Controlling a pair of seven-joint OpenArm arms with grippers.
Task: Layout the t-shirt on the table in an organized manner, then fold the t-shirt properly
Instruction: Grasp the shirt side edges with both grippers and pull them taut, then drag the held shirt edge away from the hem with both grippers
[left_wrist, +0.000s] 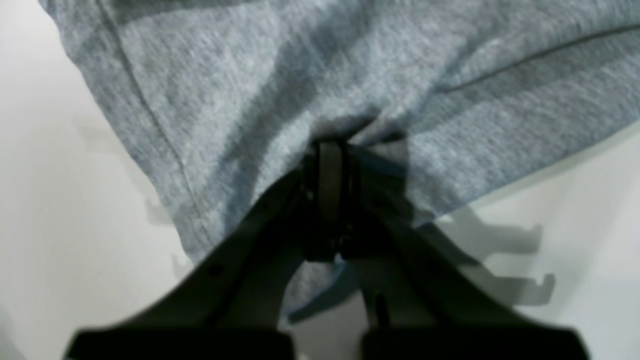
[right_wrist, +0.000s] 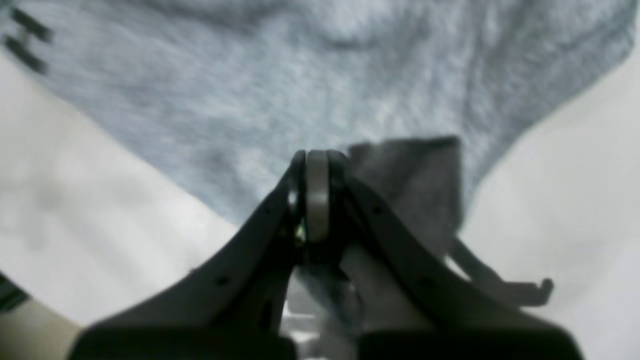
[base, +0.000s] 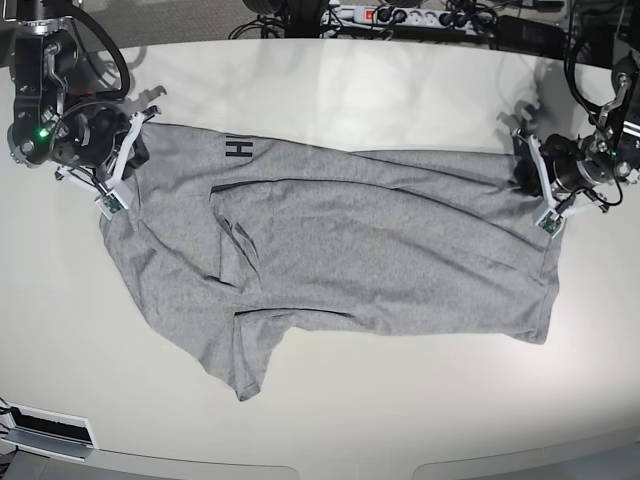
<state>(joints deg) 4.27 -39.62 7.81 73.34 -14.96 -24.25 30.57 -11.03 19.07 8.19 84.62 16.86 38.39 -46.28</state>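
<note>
The heather-grey t-shirt (base: 340, 250) lies stretched across the off-white table (base: 400, 90), wrinkled and partly doubled over, with black lettering (base: 238, 149) showing near its far left edge. My left gripper (base: 524, 172), at the right of the base view, is shut on the t-shirt's upper right corner; its wrist view shows the jaws (left_wrist: 330, 150) pinching grey cloth (left_wrist: 300, 75). My right gripper (base: 138, 150), at the left of the base view, is shut on the upper left edge; its wrist view shows the jaws (right_wrist: 316, 165) closed on grey fabric (right_wrist: 280, 90).
Cables and a power strip (base: 390, 15) lie beyond the table's far edge. A small white device (base: 45, 430) sits off the near left edge. Bare tabletop shows in front of the shirt (base: 400, 400).
</note>
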